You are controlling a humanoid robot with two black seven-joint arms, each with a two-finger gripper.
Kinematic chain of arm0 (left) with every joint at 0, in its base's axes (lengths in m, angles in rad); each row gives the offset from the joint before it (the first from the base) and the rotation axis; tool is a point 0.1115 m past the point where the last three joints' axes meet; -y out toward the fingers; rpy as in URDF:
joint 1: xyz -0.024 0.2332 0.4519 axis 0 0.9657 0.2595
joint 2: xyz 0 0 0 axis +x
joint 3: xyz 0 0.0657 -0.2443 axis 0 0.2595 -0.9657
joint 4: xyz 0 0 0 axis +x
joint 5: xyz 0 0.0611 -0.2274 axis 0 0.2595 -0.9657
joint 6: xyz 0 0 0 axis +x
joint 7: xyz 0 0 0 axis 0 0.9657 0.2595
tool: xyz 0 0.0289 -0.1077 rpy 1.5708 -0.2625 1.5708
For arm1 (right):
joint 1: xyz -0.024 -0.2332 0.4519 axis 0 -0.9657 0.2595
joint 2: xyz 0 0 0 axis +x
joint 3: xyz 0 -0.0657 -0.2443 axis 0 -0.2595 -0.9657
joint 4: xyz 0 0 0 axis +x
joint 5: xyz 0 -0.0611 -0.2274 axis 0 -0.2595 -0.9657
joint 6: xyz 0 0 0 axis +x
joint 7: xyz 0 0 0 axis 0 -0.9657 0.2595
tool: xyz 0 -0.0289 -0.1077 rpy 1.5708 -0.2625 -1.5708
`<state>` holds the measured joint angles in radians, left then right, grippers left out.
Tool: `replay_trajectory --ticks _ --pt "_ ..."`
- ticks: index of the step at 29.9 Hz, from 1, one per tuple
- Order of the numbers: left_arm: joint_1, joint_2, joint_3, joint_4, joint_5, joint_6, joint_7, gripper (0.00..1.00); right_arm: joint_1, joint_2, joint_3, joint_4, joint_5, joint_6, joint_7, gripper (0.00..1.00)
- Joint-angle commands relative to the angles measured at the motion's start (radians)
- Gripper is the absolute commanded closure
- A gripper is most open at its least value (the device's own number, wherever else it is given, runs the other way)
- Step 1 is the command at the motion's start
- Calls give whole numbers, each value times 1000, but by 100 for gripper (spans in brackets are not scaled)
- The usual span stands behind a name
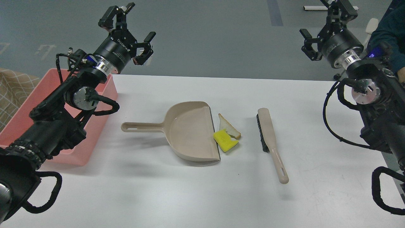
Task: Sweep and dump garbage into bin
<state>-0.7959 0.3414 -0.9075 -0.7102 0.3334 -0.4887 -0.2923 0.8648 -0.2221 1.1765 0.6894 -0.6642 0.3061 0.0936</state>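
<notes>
The bread slice [228,127] and the yellow sponge chunk [225,140] lie together on the white table, touching the open mouth of the beige dustpan [190,129]. The beige brush [269,139] lies to their right, bristles facing left. The pink bin [95,139] stands at the table's left edge, partly hidden by my left arm. My left gripper [128,27] is open and empty, raised above the bin's far corner. My right gripper [326,25] is open and empty, raised beyond the table's far right edge.
The dustpan's handle [139,127] points left toward the bin. A checked beige cloth [12,91] lies left of the bin. A person in dark clothing [387,31] stands at the far right behind my right arm.
</notes>
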Motion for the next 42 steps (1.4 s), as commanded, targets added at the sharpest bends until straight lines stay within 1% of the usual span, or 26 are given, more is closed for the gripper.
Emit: replay_trajectory --ticks 1,3,7,13,14,16,17,18,19,20,21,22,24,25,28,29,30,33,35,37,41,42 --pt "-3 -4 -45 15 -2 0 -14 2 -3 3 0 -1 0 -7 0 0" --pt "-3 -13 -88 44 -16 0 -22 2 -6 3 0 -4 -2 -7 0 0" --pt "-5 -56 -90 72 -25 0 -13 2 -9 1 3 -4 0 -8 0 0" --pt "-23 -56 -76 84 -4 0 9 2 -9 -3 3 -4 0 -8 -2 0" --pt "-28 -58 -56 77 -1 0 19 2 -9 -3 3 -2 0 -10 -2 0" --pt "-31 -58 -21 72 -2 0 25 2 -13 -2 0 4 2 -10 0 0" --pt "-34 -58 -8 72 -4 0 27 2 -24 0 3 7 17 -10 11 0" --pt "-40 -59 -5 72 -4 0 35 2 -36 0 3 10 43 -8 35 0" --pt "-40 -59 -5 72 -4 0 35 2 -36 0 3 10 43 -8 35 0" --pt "-43 -61 -4 72 -5 0 39 2 -44 -3 0 10 63 -8 67 0" --pt "-43 -65 -5 72 -7 0 42 2 -49 -6 0 12 70 -5 81 0" --pt "-43 -70 -5 71 -7 0 44 2 -50 -6 0 13 71 -5 81 0" --pt "-42 -84 -5 71 -2 0 74 2 -53 -5 0 21 71 -5 81 0" --pt "-42 -91 -5 69 -5 0 126 2 -62 -5 0 31 72 -5 81 0" --pt "-37 -93 -7 67 -7 0 229 2 -84 -5 0 59 72 -8 83 0" --pt "-34 -91 -10 63 -8 0 234 2 -95 -6 0 74 72 -10 86 0" --pt "-34 -90 -11 60 -10 0 229 2 -102 -6 3 82 72 -10 89 0" --pt "-32 -87 -8 48 -5 0 179 2 -122 -9 5 99 72 -10 90 0" --pt "-34 -90 -1 48 13 0 69 2 -135 -9 9 101 72 -10 93 0" --pt "-34 -87 13 48 63 7 13 2 -142 -9 11 108 72 -10 98 0" --pt "-34 -93 13 48 84 27 15 2 -153 -17 9 116 72 -10 129 0" --pt "-32 -93 12 48 84 36 15 2 -153 -19 9 116 72 -10 129 0"
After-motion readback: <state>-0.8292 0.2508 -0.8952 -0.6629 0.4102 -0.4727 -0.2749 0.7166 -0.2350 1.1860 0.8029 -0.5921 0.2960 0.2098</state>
